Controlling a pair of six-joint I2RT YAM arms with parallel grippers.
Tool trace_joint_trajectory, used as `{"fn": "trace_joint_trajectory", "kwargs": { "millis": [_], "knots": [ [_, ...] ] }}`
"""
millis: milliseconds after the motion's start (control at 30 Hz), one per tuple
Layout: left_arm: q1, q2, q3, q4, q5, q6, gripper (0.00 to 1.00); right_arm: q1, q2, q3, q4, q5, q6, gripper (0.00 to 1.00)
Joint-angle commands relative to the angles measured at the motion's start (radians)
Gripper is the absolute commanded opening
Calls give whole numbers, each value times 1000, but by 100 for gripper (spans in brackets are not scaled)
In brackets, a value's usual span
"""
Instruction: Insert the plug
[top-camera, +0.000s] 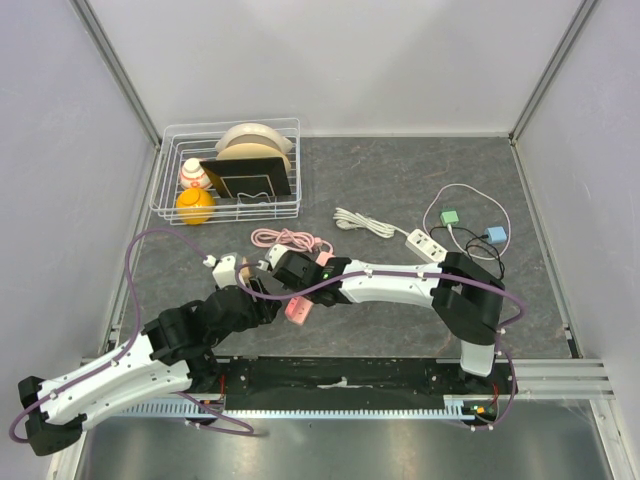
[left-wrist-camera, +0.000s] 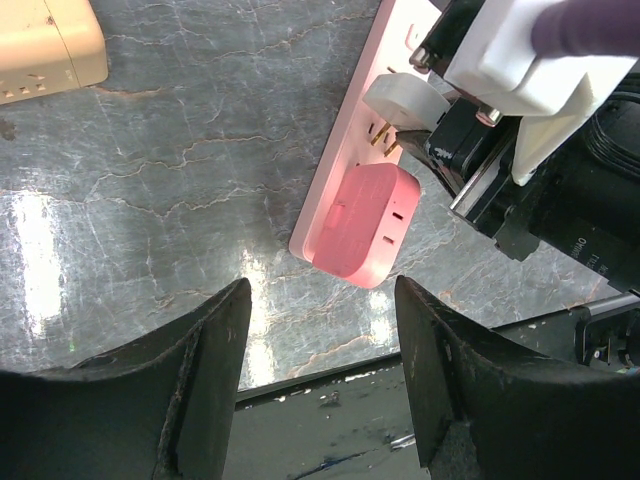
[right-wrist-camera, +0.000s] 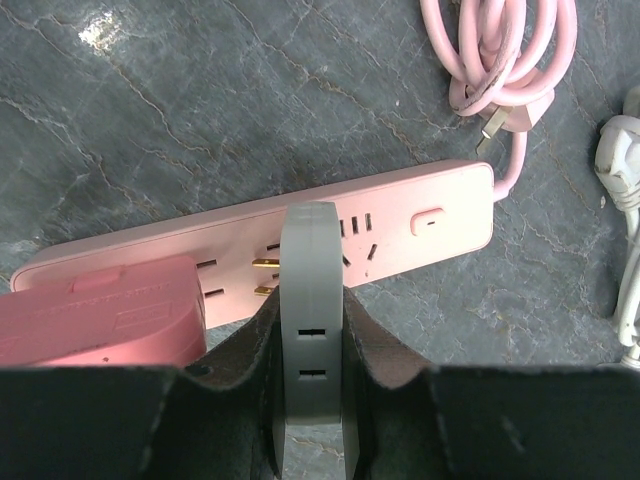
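My right hand (right-wrist-camera: 312, 345) is closed tight on the gray plug (right-wrist-camera: 310, 250). I hold it by its flat sides and its gold pins (right-wrist-camera: 264, 265) point sideways along the pink power strip (right-wrist-camera: 400, 225). I have to turn it before I can push it straight in, I think.

The plug is at the middle of the strip, just beside the pink adapter (left-wrist-camera: 368, 225) that already sits in the end holes. The pin tips are above the strip, not lined up with the holes, and a lot of gold shows, so the plug is not in yet.

My left hand (left-wrist-camera: 322, 298) is open and holds nothing. It hangs over the counter (right-wrist-camera: 150, 130) near the adapter end of the strip. I think it waits there so it can stop the strip from sliding when I push.

The plug is a thin gray block with round edges. It has two small slots on its back side. The pins are shiny and look straight.
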Motion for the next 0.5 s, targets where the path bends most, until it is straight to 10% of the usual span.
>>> {"fn": "trace_joint_trajectory", "kwargs": {
  "millis": [0,467],
  "knots": [
    [1,-4,-11,6,-52,-49,66,4,-7,39,15,28,7,0],
    [-1,11,-14,259,32,126,67,-72,-224,4,65,-110,80,0]
  ]
}}
